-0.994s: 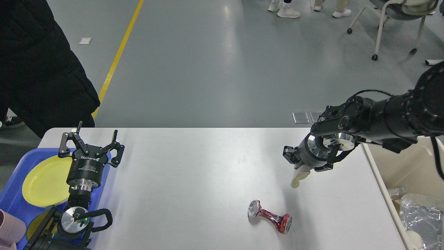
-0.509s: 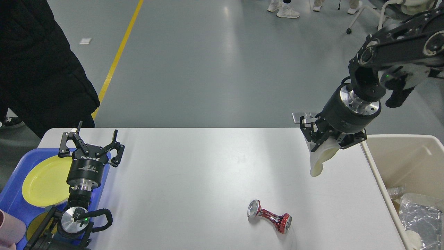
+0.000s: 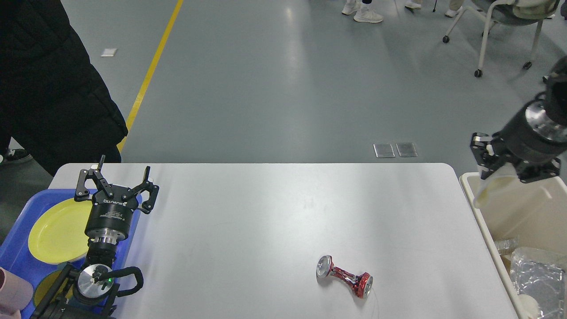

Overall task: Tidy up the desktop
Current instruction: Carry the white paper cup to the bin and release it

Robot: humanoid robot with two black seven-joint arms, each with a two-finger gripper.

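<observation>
The white desktop (image 3: 248, 221) fills the middle of the head view. A crushed red can (image 3: 344, 275) lies on it at the front right. My right gripper (image 3: 498, 173) is shut on a crumpled cream-white cup (image 3: 485, 191) and holds it above the left rim of the beige bin (image 3: 522, 212), past the desktop's right edge. My left gripper (image 3: 117, 182) is open and empty, fingers pointing away from me, over the desktop's left edge beside the blue tray (image 3: 22, 248).
The blue tray holds a yellow plate (image 3: 57, 230). A pink cup (image 3: 13, 294) stands at the front left corner. The beige bin holds foil and clear plastic waste (image 3: 533, 270). A person in black (image 3: 48, 84) stands at the back left. A wheeled chair (image 3: 500, 26) stands far right.
My right arm has lifted the cream-white cup off the desktop and carried it right, from over the table to above the bin's left rim. The left arm and red can have not moved.
</observation>
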